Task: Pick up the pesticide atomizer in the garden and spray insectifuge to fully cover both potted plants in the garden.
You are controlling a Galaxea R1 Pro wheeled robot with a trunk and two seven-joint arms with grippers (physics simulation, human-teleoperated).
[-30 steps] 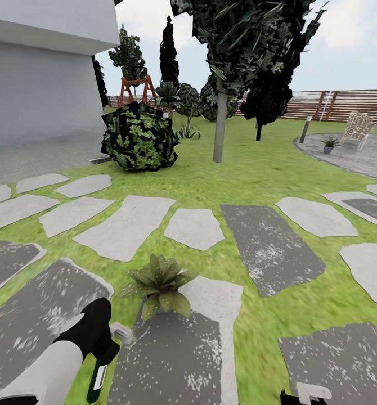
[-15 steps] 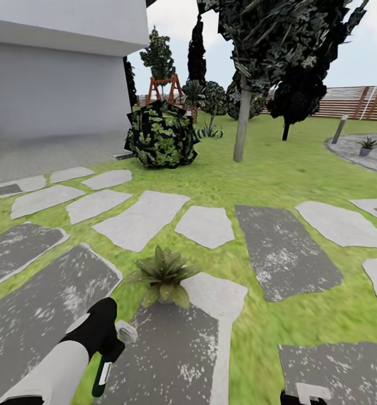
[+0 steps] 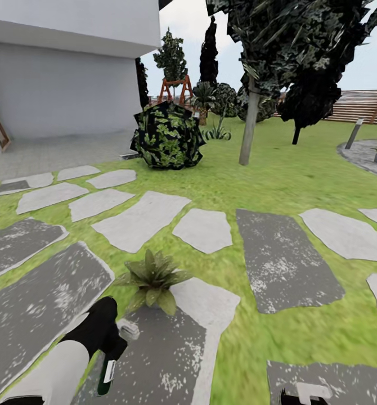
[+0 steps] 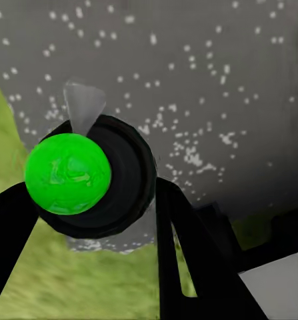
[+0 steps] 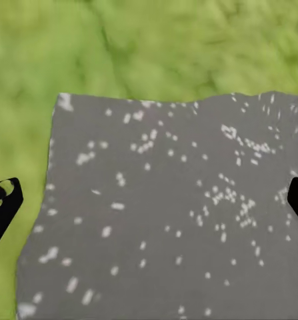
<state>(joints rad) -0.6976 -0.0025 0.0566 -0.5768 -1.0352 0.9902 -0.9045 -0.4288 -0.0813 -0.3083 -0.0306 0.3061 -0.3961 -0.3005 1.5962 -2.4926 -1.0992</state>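
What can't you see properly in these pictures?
- Head view: the pesticide atomizer is mostly hidden by the left gripper; its nozzle is out of sight.
- Head view: the potted plant has leaves covering its pot.
- Head view: the right gripper is cut off by the bottom edge.

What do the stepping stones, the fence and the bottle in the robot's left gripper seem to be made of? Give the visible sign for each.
Stepping stones: probably stone or concrete; matte grey, flat, white-speckled.
Fence: apparently wood; brown horizontal slats.
Bottle: likely plastic, though uncertain; smooth, dark, with a pale label, held in the left gripper.
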